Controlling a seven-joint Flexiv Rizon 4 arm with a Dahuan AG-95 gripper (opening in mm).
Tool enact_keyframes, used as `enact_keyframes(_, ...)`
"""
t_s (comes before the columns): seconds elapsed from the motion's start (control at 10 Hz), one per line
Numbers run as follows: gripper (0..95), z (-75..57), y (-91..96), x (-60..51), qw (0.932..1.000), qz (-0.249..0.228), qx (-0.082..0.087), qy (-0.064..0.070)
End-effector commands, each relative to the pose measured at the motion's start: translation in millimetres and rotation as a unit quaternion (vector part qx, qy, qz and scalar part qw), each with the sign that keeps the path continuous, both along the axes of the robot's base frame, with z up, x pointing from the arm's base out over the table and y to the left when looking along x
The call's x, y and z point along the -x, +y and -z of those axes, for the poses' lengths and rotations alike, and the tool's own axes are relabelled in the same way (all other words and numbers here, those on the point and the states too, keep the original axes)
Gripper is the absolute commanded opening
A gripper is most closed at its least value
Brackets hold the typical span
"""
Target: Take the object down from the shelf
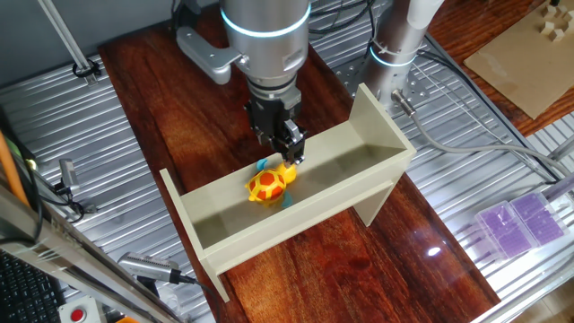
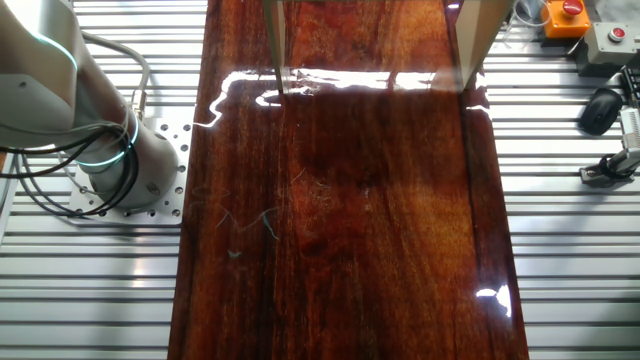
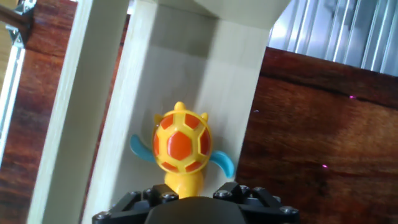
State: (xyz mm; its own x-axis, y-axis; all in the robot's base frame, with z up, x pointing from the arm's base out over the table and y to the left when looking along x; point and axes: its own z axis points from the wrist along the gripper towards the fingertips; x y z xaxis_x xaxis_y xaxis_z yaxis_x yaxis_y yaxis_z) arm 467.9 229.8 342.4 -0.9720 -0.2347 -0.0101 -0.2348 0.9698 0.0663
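Observation:
The toy turtle (image 1: 267,186) has a yellow head, an orange-red and yellow shell and blue flippers. It is inside the trough of the long beige shelf (image 1: 359,184), near the middle. My gripper (image 1: 291,154) comes down from behind it, and its fingers close on the yellow head. In the hand view the turtle (image 3: 181,144) hangs just beyond my gripper (image 3: 183,186), over the shelf floor (image 3: 161,74), with its head between the fingers. I cannot tell whether it still touches the floor. The other fixed view shows only the shelf's two legs (image 2: 275,45).
The shelf stands across a dark wooden board (image 1: 179,117) on a ribbed metal table. The arm's base (image 2: 110,160) stands beside the board. A purple box (image 1: 520,222) lies at the right. Cables and tools lie along the left edge (image 1: 143,269).

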Motion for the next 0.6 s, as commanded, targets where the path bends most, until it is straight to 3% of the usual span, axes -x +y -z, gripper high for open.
enact_keyframes(0.1, 57.0, 0.0, 1.0, -1.2, 1.0000, -0.002, 0.004, -0.002)
enact_keyframes(0.4, 57.0, 0.4, 1.4, -0.7, 1.0000, 0.004, 0.003, 0.000)
enact_keyframes(0.5, 76.0, 1.3, 2.4, -0.4, 0.9999, 0.010, 0.003, 0.000)
enact_keyframes(0.6, 76.0, 3.1, 3.5, 0.7, 0.9998, 0.019, 0.002, 0.000)
